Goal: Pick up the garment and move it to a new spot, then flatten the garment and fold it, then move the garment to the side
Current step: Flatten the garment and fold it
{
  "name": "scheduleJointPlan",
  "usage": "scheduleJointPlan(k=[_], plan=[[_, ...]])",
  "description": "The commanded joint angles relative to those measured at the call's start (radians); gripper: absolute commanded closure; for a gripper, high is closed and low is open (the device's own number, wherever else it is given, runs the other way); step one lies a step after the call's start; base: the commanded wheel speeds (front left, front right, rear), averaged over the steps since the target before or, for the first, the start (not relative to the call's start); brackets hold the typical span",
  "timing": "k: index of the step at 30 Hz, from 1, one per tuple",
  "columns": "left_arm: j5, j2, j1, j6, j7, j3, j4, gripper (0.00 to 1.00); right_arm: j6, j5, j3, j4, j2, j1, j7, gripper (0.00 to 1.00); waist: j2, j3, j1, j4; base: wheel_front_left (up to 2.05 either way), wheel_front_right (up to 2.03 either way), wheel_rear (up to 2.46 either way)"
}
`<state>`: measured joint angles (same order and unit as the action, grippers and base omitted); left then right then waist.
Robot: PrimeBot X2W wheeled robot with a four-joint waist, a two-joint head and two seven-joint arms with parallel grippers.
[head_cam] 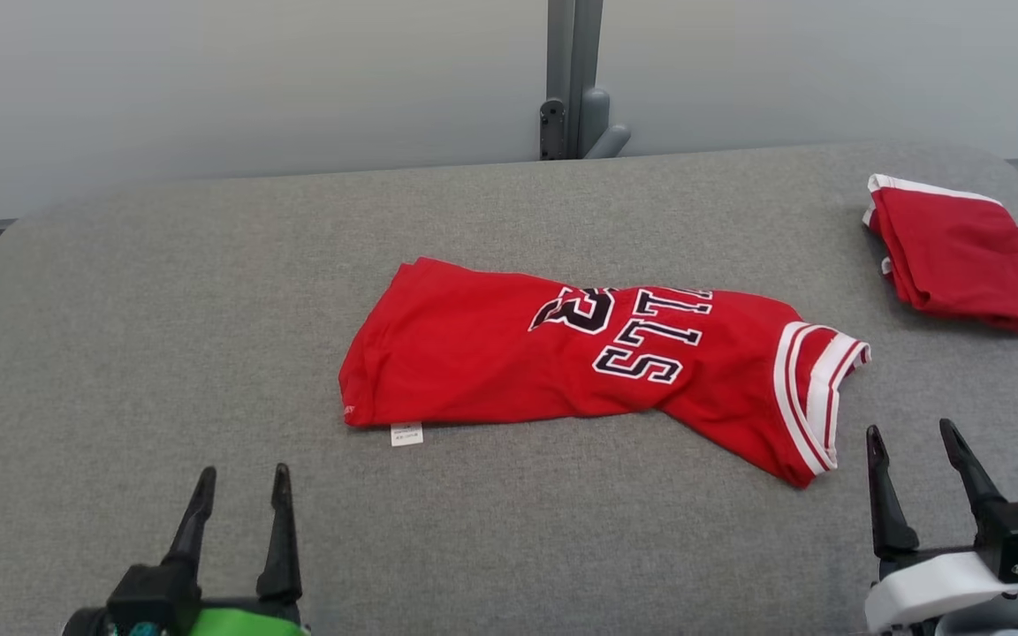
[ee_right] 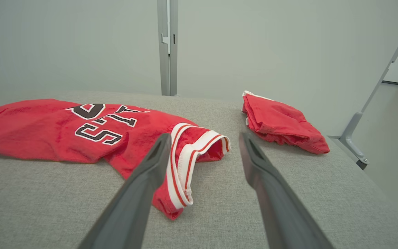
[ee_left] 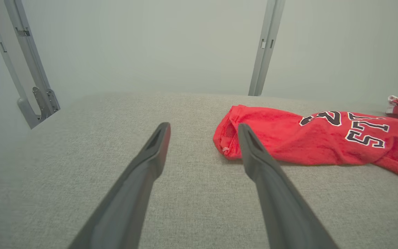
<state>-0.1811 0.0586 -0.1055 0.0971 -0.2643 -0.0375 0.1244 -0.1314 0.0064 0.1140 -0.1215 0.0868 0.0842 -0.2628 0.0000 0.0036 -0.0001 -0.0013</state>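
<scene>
Two red pieces of clothing lay on the grey padded table (head_cam: 164, 309); the task's own, a red jersey (head_cam: 580, 353), was stretched out lengthwise near the middle, while a folded red garment (head_cam: 960, 256) sat well apart from it at the far right corner. The jersey lay only roughly flat, creased along its near edge; its hem end pointed to the robot's left, and its white-striped armhole (head_cam: 814, 393) pointed right and drooped toward the near edge; black lettering outlined in white ran across its upper face, sideways as seen from the head; a small white label (head_cam: 406, 434) stuck out from under the hem at the near left corner. The left gripper (head_cam: 244, 471) hovered at the lower left of the head view, its jaws parted and empty, well short of the jersey; in the left wrist view one finger lined up with the hem, yet the head view showed bare table between them. The right gripper (head_cam: 909, 428) stood at the lower right, fingers spread wide and holding nothing, its tips just beside the striped armhole without touching it. A grey metal post (head_cam: 573, 79) rose behind the table's far edge, against a pale wall.
</scene>
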Motion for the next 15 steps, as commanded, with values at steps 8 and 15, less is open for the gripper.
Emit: scheduleJointPlan(k=[8,15], plan=[[-0.003,-0.002,0.28,0.017,0.043,-0.094,0.227,0.0,0.002,0.024,-0.007,0.029,0.008,-0.089,-0.003,0.0,0.0,0.189,0.0001,-0.081,0.0,0.0,0.0],[-0.014,0.017,0.41,0.017,0.074,-0.097,0.388,0.0,0.002,0.033,-0.001,0.031,0.002,-0.124,-0.003,0.0,0.0,0.251,0.0001,-0.131,0.0,0.0,0.0]])
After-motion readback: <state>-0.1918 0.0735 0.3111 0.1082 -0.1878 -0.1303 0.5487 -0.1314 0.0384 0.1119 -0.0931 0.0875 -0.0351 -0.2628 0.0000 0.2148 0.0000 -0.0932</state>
